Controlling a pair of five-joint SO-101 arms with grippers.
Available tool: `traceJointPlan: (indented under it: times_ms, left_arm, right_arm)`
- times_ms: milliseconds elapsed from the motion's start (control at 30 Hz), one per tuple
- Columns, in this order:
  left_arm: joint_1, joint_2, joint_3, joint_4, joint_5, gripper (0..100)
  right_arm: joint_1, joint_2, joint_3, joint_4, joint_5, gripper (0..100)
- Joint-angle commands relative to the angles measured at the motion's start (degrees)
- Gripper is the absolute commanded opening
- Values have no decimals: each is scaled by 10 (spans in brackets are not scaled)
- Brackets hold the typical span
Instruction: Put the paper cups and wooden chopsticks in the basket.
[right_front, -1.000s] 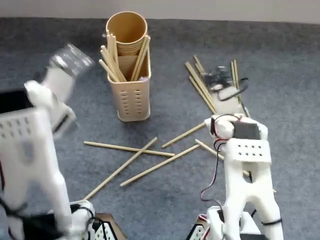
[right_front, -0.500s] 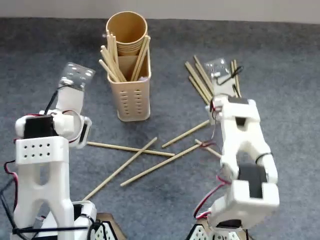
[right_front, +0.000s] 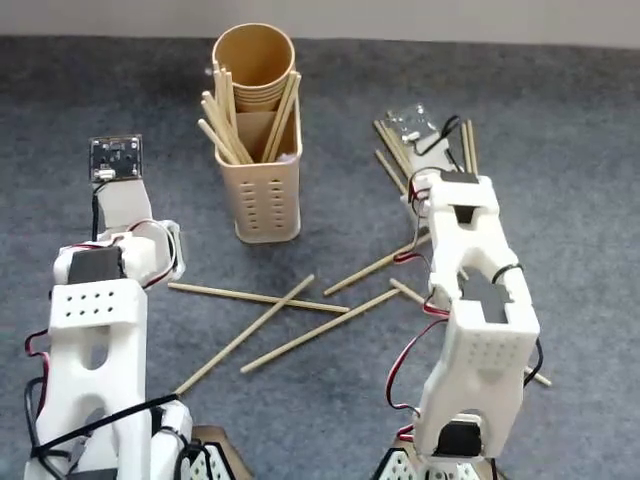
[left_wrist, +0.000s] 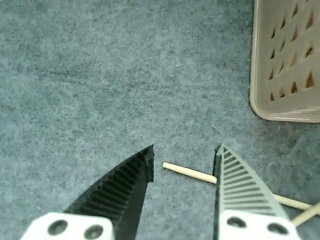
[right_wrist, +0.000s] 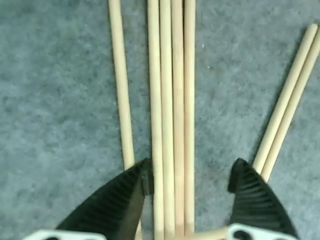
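Broadly, the grey carpeted table (right_front: 560, 110) is laid out around the basket (right_front: 262, 200), which stands upright at the far side from the arm bases. The left arm (right_front: 98, 330) is on the robot's left of the basket, the right arm (right_front: 478, 300) on the robot's right of it.

The stacked paper cups (right_front: 253, 60) already sit in the basket's far end, and a handful of chopsticks (right_front: 220, 125) stand leaning in it beside the cups. So the cup part looks done and the chopstick part perhaps half done. Left on the carpet are three long crossed sticks (right_front: 258, 297) just in front of the basket, toward the bases, and a loose cluster (right_front: 393, 165) well off to the basket's right, under the right arm's wrist.

The high view gives the overall count and layout. The wrist views add the fingers. The left gripper (left_wrist: 186, 150) is spread wide and grips nothing, poised over the end of one chopstick (left_wrist: 189, 173), with the basket's perforated wall (left_wrist: 285, 60) near. The right gripper (right_wrist: 192, 165) is likewise released, its jaws straddling a tidy bundle of four parallel sticks (right_wrist: 172, 100). A single stick (right_wrist: 120, 85) lies just outside one jaw and a pair (right_wrist: 287, 95) just outside the other.
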Motion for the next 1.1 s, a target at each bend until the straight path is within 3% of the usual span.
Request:
traceJointPlan:
  times_ms: [0, 67, 267, 600, 833, 1067]
  left_arm:
    - [-3, -8, 10, -9, 7, 217]
    - [-3, -8, 14, -10, 6, 217]
    - [-3, -8, 16, -21, 6, 217]
    - [-2, -8, 22, -21, 5, 217]
    - [-2, -8, 34, -41, 5, 217]
    - [-2, -8, 34, -39, 5, 217]
  right_arm:
    - [-2, 28, -9, -1, 4, 118]
    - [1, 28, -13, -1, 4, 2]
    - [20, 0, -13, 6, -6, 3]
    - [23, -230, -10, 57, -156, 3]
    - [-4, -387, -8, 57, -231, 3]
    - [-65, -474, -14, 52, -253, 3]
